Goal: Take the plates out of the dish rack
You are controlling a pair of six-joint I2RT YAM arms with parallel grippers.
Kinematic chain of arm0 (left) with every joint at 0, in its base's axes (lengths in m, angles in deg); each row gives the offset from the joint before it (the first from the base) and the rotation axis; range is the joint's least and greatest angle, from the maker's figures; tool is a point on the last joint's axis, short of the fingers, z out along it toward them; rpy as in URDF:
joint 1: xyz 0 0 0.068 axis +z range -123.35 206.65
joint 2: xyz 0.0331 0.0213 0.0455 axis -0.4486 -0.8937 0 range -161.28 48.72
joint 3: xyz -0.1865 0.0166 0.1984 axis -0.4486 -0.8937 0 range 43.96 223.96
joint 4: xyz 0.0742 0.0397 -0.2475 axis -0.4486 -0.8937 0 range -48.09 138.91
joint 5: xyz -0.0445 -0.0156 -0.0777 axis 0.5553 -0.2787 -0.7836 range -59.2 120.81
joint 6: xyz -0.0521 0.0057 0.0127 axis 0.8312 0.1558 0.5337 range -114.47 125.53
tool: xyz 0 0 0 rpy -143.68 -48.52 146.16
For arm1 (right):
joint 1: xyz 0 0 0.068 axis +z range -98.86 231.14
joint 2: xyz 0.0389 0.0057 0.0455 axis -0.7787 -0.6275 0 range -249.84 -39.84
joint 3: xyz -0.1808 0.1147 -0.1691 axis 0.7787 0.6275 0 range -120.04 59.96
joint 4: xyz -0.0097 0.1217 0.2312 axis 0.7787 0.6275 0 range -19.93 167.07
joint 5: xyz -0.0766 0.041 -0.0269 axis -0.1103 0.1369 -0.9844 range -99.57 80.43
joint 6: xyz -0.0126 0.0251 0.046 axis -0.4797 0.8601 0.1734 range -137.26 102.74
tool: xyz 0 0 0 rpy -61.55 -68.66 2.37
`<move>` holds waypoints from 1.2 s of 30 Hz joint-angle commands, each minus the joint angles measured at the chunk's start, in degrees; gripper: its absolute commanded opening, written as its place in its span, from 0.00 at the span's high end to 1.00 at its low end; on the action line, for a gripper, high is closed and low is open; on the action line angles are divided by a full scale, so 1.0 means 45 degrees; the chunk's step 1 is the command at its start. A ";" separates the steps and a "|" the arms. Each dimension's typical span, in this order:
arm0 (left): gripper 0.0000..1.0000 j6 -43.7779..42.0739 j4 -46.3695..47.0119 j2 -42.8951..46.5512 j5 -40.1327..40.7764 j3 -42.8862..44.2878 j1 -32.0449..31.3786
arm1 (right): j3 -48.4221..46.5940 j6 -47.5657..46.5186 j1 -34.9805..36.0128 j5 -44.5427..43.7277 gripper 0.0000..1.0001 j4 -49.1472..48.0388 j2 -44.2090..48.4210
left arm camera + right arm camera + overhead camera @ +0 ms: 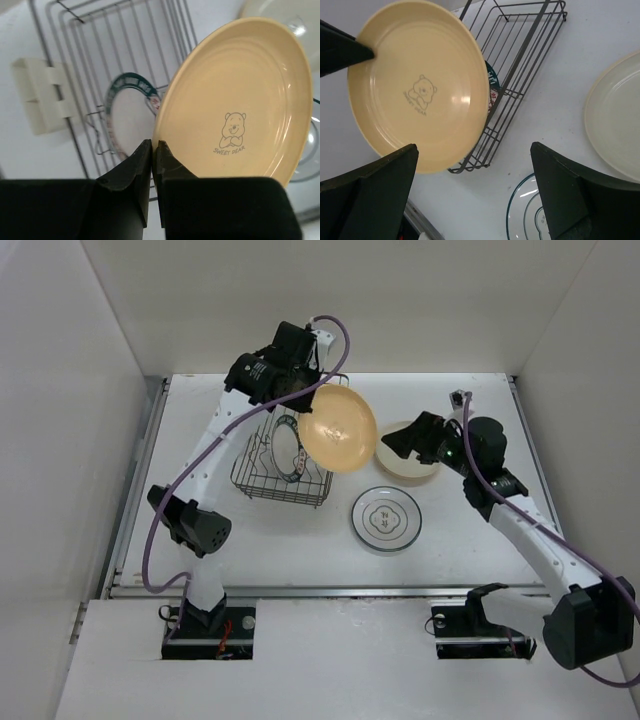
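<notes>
The left gripper [154, 146] is pinched tight on the rim of a tan-yellow plate [235, 100] with a bear print. It holds the plate tilted in the air at the right side of the dish rack [265, 478], where 1 white plate with a blue-green rim [291, 452] stands upright among the tines. The right gripper [474, 147] hangs with its jaws wide apart above a cream plate [405, 470] lying flat on the table [480, 540], and 1 patterned plate [387, 519] lies flat nearer the arm bases.

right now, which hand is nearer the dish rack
Left. The left hand is above the dish rack, gripping the yellow plate; the right hand is off to its right, over the cream plate.
</notes>
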 commanded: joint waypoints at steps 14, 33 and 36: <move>1.00 0.0835 -0.0599 0.0115 -0.5981 -0.0474 0.0246 | 0.0272 0.0063 0.0367 0.0819 0.76 -0.0508 -0.1459; 0.00 0.0835 -0.0949 0.0213 0.1575 -0.0591 0.0246 | -0.0976 0.3128 -0.0022 -0.9176 1.00 0.4663 -0.1125; 0.00 0.0835 -0.1282 -0.0099 0.2731 -0.0745 0.0402 | -0.1289 0.3247 -0.0160 -1.0234 1.00 0.5250 -0.1710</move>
